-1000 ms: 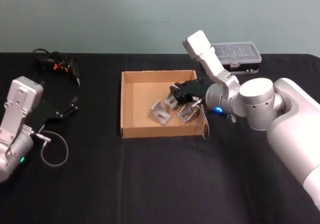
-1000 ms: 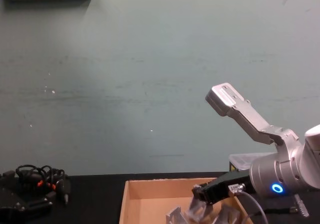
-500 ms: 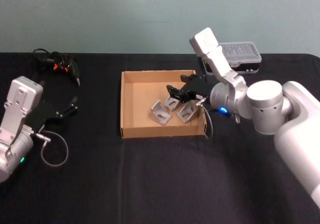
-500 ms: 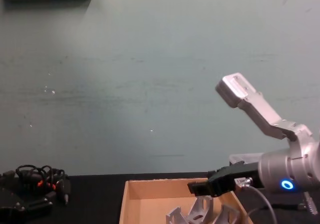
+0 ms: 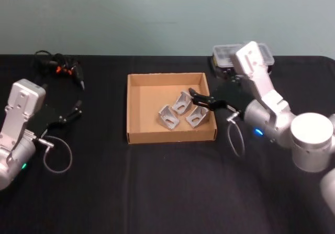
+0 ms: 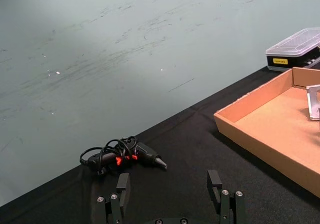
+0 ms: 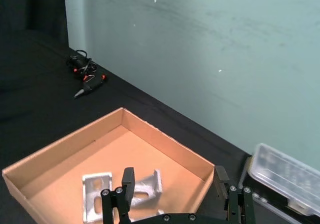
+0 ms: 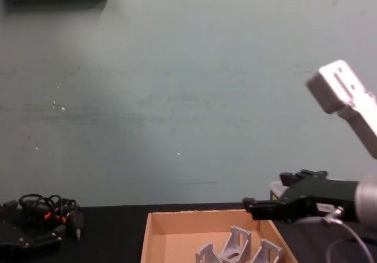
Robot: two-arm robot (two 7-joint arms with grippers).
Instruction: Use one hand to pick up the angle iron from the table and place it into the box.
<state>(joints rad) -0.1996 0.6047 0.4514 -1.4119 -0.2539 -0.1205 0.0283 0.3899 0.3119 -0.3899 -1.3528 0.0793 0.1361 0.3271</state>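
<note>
Near, lower left of the head view: my left gripper (image 5: 73,112) is parked above the black tabletop (image 5: 157,187), jaws spread and holding nothing, pointed toward the tangle of black cable with orange clips (image 5: 58,66) at upper left. Idle arm, well apart from the work.

Middle: the tan cardboard box (image 5: 170,137) lies flat at centre frame, open-topped, low walls. Three angle irons (image 5: 181,112) rest on its floor in the right half, close together, each standing on one flange, so the other flange rises. Chest view shows their tops (image 8: 238,248) about level with the box wall. I see no angle iron on the bare tabletop; I judge the placing done.

My right gripper (image 5: 207,101) hangs over the box's right wall, at centre right of the head view, jaws apart and empty, above the bracket nearest that wall. My wrist view shows the fingers (image 7: 127,181) wide, with the brackets (image 7: 97,194) below and between them.

Room: open tabletop to the right of the box and toward the bottom of the frame. I'd lift before swinging, to miss the right wall.

Far: the clear-lidded plastic case (image 5: 225,53) sits behind my right arm at upper right, near the tabletop's back edge.
</note>
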